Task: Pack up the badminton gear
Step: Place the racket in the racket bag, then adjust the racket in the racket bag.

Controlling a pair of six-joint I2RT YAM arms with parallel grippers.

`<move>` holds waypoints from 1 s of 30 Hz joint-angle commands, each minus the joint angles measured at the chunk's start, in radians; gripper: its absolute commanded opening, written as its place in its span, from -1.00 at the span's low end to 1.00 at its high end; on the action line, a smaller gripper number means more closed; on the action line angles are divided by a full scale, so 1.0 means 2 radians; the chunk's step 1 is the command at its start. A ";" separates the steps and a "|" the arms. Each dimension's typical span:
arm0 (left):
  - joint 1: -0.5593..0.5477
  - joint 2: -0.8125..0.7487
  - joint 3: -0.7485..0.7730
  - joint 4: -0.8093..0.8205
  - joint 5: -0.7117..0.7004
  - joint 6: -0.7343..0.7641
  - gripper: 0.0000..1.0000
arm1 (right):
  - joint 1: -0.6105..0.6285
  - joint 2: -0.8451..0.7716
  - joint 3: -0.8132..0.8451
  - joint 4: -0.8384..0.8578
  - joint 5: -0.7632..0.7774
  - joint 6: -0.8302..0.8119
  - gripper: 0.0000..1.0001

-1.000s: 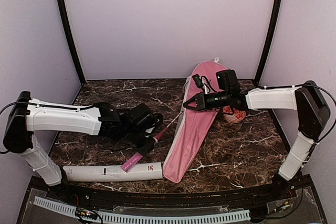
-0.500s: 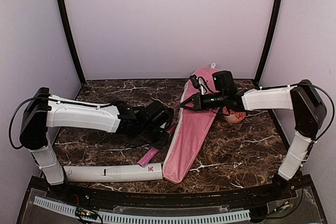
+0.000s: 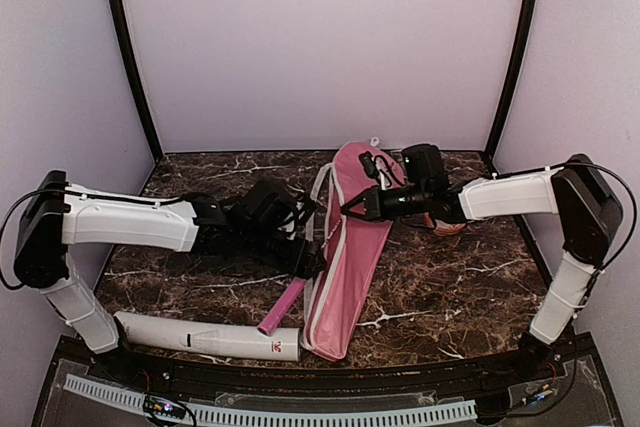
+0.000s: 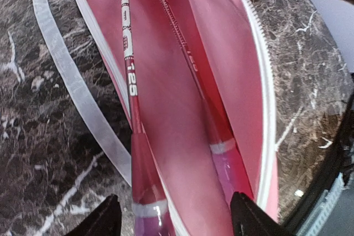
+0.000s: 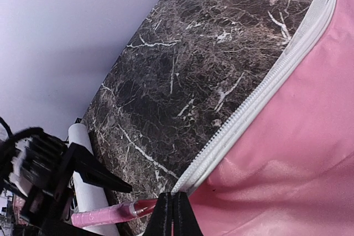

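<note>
The long pink bag (image 3: 350,247) lies open in the middle of the table. In the left wrist view two red racket shafts run into it: one racket (image 4: 130,81) lies along the bag's left edge, the other racket (image 4: 193,70) is deeper inside. One pink handle (image 3: 282,307) sticks out of the bag's left side. My left gripper (image 4: 177,216) is open over the handles, its fingers (image 4: 105,216) clear of both. My right gripper (image 5: 174,214) is shut on the bag's white zipper edge (image 5: 249,109). The white tube (image 3: 210,337) lies near the front edge.
The bag's white strap (image 4: 66,81) trails on the marble to the left of the bag. A small red-and-white round thing (image 3: 448,225) sits behind my right arm. The booth's walls close in the back and both sides.
My left gripper has opened and let go of the racket handle, which has slid farther into the bag. The bag and my right gripper have shifted left. The tube has turned slightly.
</note>
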 commanded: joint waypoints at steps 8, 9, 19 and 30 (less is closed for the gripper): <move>0.032 -0.157 -0.110 0.018 0.108 -0.075 0.58 | 0.006 -0.024 -0.011 0.091 -0.021 0.026 -1.00; 0.033 -0.165 -0.121 0.022 0.118 -0.086 0.58 | 0.007 -0.024 -0.012 0.096 -0.020 0.028 -1.00; 0.040 -0.203 -0.224 0.067 0.181 -0.147 0.31 | 0.007 -0.023 -0.014 0.110 -0.028 0.035 -1.00; 0.044 -0.200 -0.261 0.105 0.218 -0.173 -0.33 | 0.007 -0.022 -0.017 0.111 -0.030 0.036 -1.00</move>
